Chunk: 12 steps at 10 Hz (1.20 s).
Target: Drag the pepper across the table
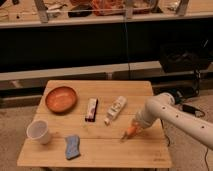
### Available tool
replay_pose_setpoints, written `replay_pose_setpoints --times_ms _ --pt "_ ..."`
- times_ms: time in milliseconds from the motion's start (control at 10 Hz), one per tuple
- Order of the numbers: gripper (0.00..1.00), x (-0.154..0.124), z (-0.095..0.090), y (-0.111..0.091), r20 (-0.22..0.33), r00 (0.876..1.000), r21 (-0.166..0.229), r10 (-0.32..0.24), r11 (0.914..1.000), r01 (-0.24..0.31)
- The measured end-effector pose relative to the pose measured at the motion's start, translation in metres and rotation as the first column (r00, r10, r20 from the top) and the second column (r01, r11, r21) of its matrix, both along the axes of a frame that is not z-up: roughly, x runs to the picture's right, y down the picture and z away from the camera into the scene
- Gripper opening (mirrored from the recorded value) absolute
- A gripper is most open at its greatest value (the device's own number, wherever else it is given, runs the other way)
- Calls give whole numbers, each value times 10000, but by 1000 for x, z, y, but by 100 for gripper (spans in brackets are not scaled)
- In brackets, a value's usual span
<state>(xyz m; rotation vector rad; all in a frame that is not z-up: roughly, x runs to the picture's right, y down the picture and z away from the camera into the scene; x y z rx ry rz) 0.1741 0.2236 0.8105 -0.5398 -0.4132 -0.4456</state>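
From the one camera view, my gripper is over the right part of the desk (150,152), in front of the white bottle (116,109), its orange body slanting down-left to its thin fingers. The white arm (172,115) comes in from the right, but I cannot tell how the gripper is set there, or whether there is a pepper at it. Nor can I tell whether the step in hand is the drag itself. To do it well, keep light downward pressure so the pepper slides on the planks instead of rolling free, and move slowly along one line. The open stretch of desk in front and to the left looks the safest path; the blue sponge (72,146), paper cup (40,132), dark wrapped bar (91,109) and orange bowl (61,99) all lie farther left, so a long sweep risks nudging them.
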Motion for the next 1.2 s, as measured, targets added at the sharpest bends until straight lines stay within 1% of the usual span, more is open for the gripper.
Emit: replay_pose_setpoints --times_ms 900,1200 --pt "1 -2 9 -2 -411 9974 -91 593 9982 -598" --pt "1 -7 12 -1 -503 9966 -110 650 9978 -656"
